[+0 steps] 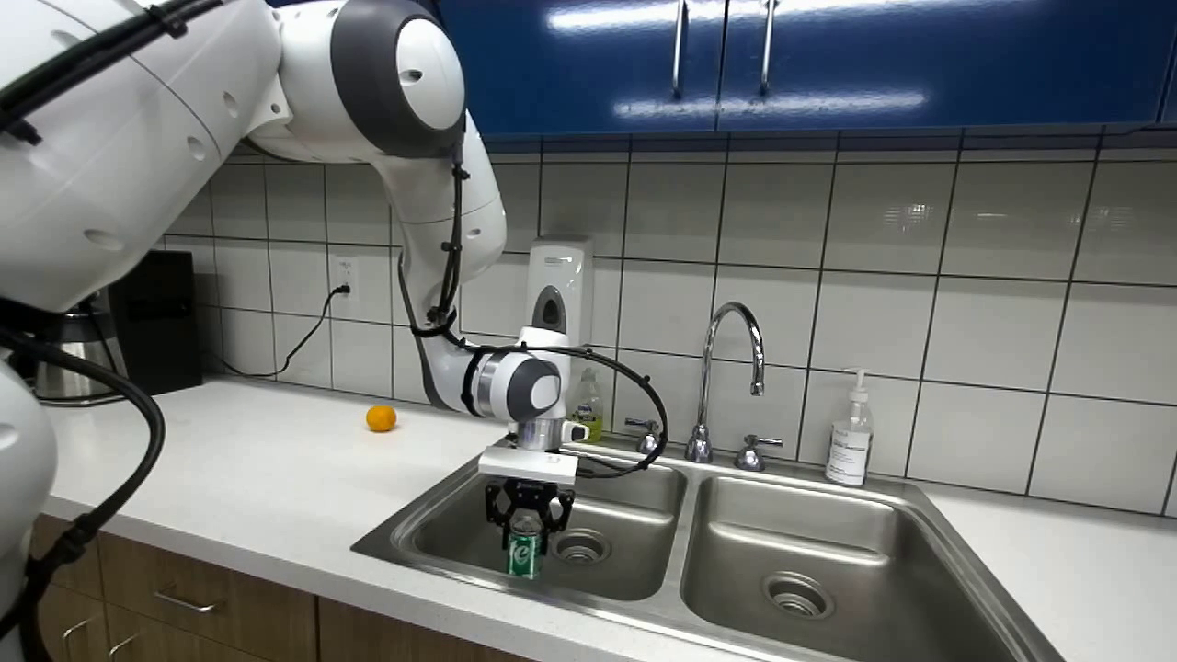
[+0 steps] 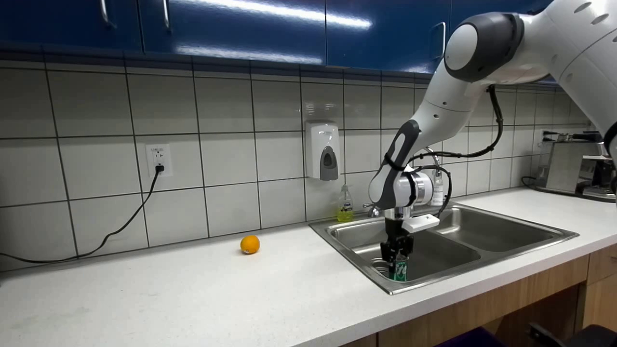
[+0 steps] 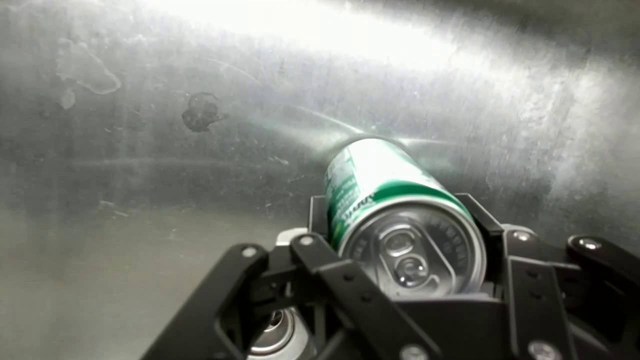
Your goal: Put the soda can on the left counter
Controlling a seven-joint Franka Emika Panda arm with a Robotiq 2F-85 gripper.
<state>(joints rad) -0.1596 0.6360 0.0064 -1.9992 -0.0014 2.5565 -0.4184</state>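
Glossy metal soda can (image 3: 402, 220)

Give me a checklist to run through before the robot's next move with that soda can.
1. Gripper straddling the soda can: ok in the wrist view.
2. Grip firm: cannot tell; pressure doesn't show.
3. Can upright: ok, looks so in both exterior views.
4. Can out of the sink: not ok, it's down inside.
5. Can lifted off the bottom: not yet.
6. Orange apart from the can: ok, it sits on the left counter.
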